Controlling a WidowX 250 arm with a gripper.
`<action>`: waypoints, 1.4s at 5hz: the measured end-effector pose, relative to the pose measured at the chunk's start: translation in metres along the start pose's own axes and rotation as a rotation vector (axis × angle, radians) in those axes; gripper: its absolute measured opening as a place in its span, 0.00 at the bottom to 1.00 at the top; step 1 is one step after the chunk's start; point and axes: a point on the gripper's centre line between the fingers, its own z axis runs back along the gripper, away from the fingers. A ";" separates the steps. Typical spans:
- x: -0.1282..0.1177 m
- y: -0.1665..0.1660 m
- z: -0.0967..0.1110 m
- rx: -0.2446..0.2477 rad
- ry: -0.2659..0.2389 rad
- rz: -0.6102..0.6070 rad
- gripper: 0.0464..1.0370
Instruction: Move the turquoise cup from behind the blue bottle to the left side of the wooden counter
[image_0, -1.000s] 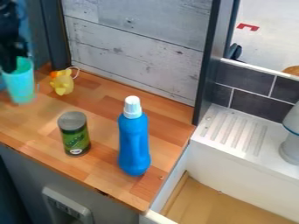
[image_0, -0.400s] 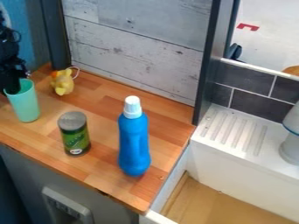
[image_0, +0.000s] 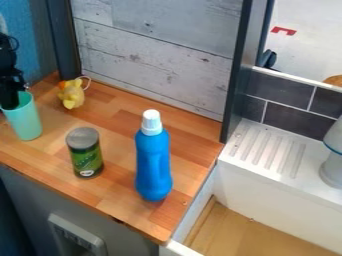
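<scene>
Possibly, a sideways drag at the rim could tip the mint cup (image_0: 27, 121), just below the gripper (image_0: 10, 102); whether that grasps it, I cannot tell.

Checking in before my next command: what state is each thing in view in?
Cup: upright, mouth up
Gripper: down at the cup's mouth; whether it grips is unclear
Can: upright, top looks closed
Blue bottle: upright, white cap on
Yellow toy: resting on the counter
</scene>
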 end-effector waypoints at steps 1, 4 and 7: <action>0.004 -0.011 0.011 0.026 -0.027 -0.022 0.54; 0.021 -0.081 0.093 0.119 -0.210 -0.180 0.97; -0.039 -0.212 0.119 -0.034 -0.127 -0.611 0.97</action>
